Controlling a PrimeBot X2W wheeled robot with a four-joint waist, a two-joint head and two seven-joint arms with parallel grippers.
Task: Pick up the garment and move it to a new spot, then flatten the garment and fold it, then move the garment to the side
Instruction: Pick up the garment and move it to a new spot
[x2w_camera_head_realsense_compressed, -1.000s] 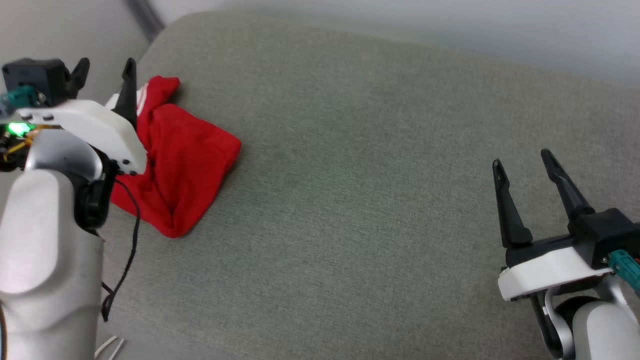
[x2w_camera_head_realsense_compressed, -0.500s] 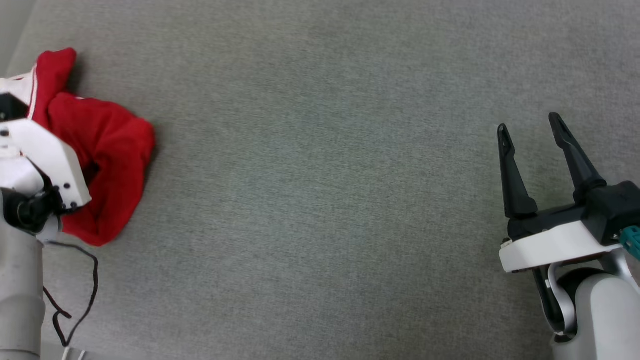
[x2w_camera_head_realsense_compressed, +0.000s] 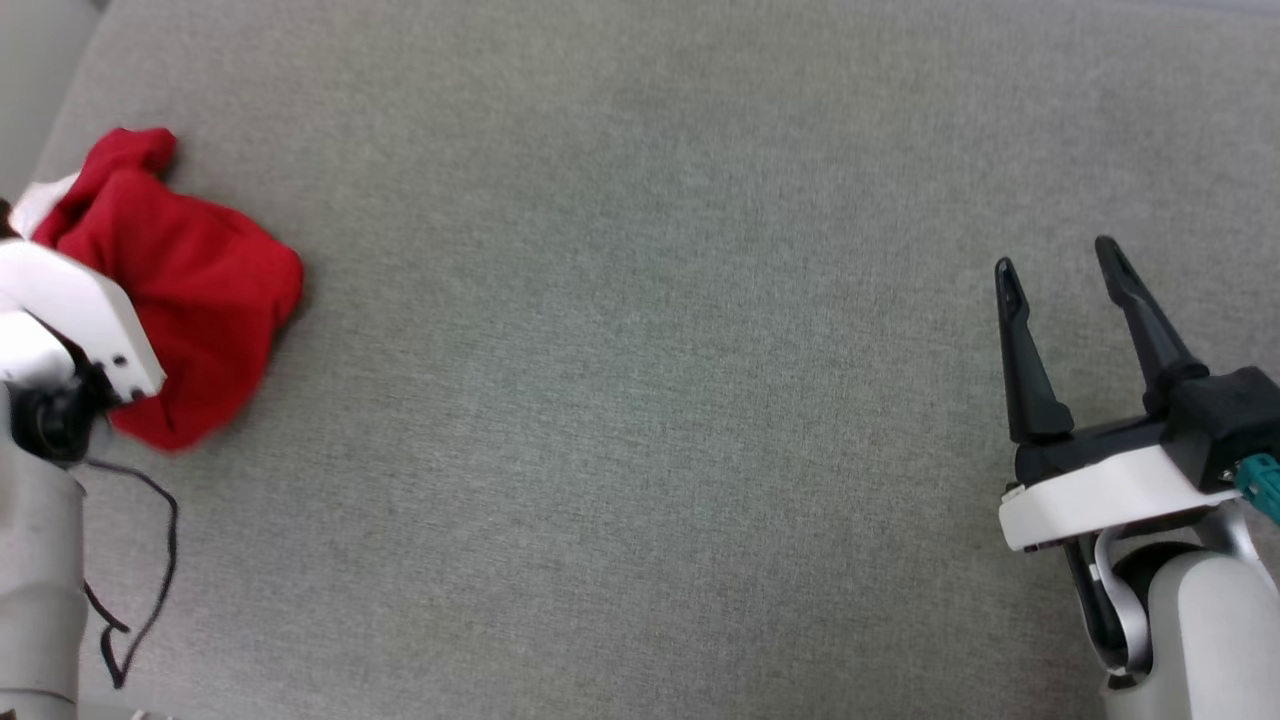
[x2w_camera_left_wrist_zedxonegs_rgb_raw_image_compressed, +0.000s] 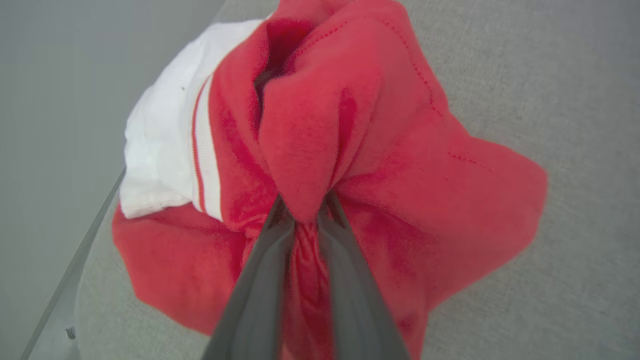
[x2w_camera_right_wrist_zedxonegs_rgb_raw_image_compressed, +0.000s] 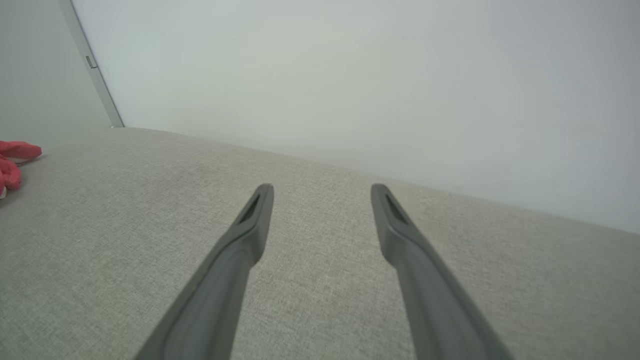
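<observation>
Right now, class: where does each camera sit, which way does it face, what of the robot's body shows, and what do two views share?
Head view: on the head, facing down at the grey cushion; left wrist housing and open right gripper show.
Left wrist view: on the left wrist, along the left gripper, pinched on the garment.
Right wrist view: on the right wrist, across the cushion toward a pale wall; its two fingers show.
Shared: all three show the garment.
</observation>
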